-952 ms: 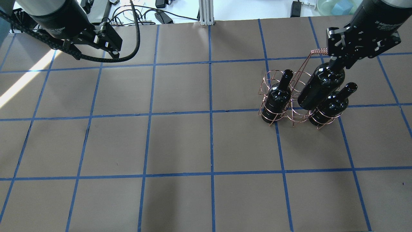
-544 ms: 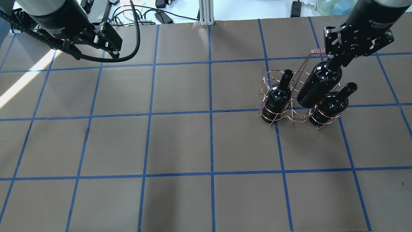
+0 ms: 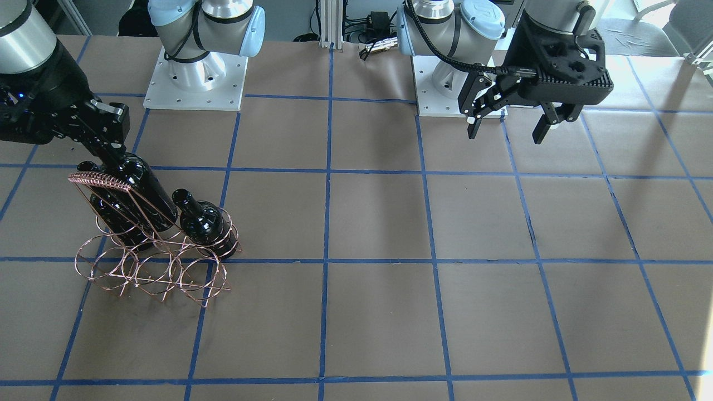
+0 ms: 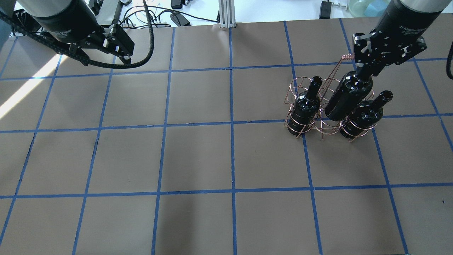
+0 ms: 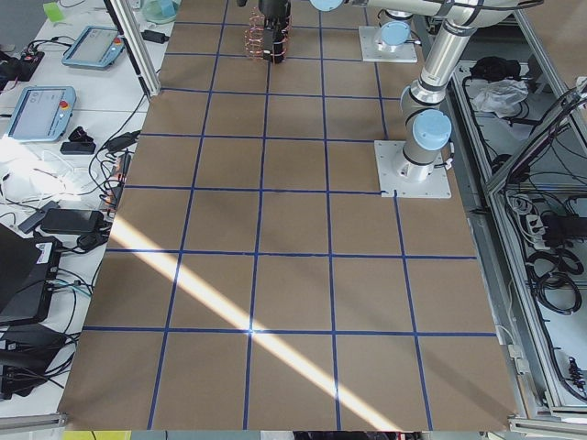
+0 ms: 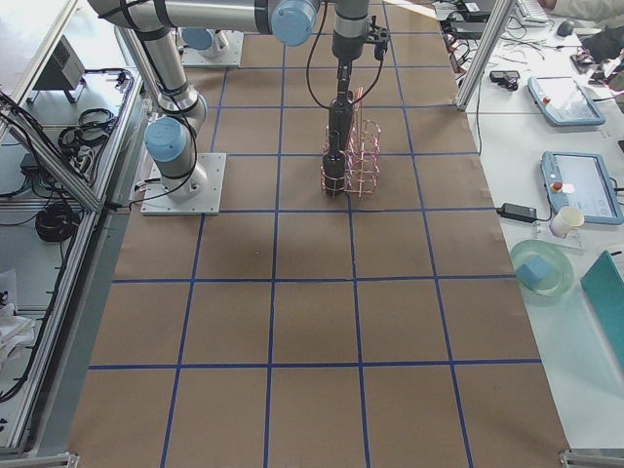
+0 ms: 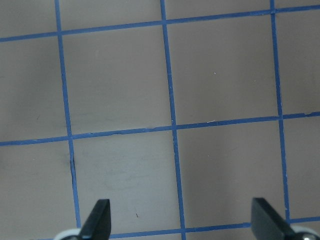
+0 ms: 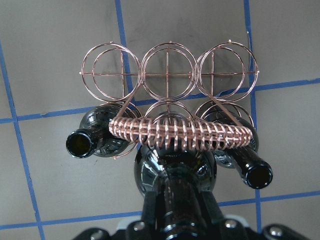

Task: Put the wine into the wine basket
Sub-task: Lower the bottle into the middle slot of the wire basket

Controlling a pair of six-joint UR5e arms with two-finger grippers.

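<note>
The copper wire wine basket [image 4: 327, 131] stands on the table's right side, with its coil-wrapped handle [image 8: 185, 132] up. Two black wine bottles [image 4: 306, 104] [image 4: 366, 115] stand in its end rings. My right gripper [image 4: 366, 69] is shut on the neck of a third wine bottle [image 4: 348, 95], upright between them, its base down in the middle ring. This shows in the front-facing view too: held bottle [image 3: 136, 195], basket [image 3: 150, 273]. My left gripper [image 4: 120, 46] is open and empty, high over the far left; the left wrist view [image 7: 182, 220] shows only table under it.
The table is brown paper with blue tape grid lines [image 4: 231, 124]. The basket's farther row of rings [image 8: 167, 75] holds no bottles. Cables and a post [image 4: 226, 14] lie beyond the table's far edge. The arm bases [image 3: 195, 78] stand at the robot's side.
My right gripper has moved down and slightly left with the bottle, so the bottle sits lower in the middle ring. The left arm has not moved.
</note>
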